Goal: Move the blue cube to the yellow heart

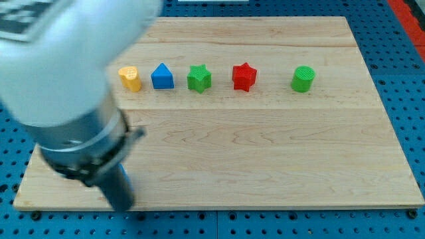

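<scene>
The yellow heart (pixel 130 78) stands at the left end of the row of blocks near the view's top. Of the blue cube I see only a thin blue sliver (pixel 125 179) beside my rod, near the board's bottom edge at the view's lower left. My tip (pixel 122 204) is blurred and sits at that bottom edge, right against the sliver. The big blurred arm body covers the board's left part.
Right of the heart stand a blue house-shaped block (pixel 162 76), a green star (pixel 198 78), a red star (pixel 244 76) and a green cylinder (pixel 303 78). The wooden board (pixel 279 153) lies on a blue pegboard. The arm hides the yellow hexagon and red cylinder.
</scene>
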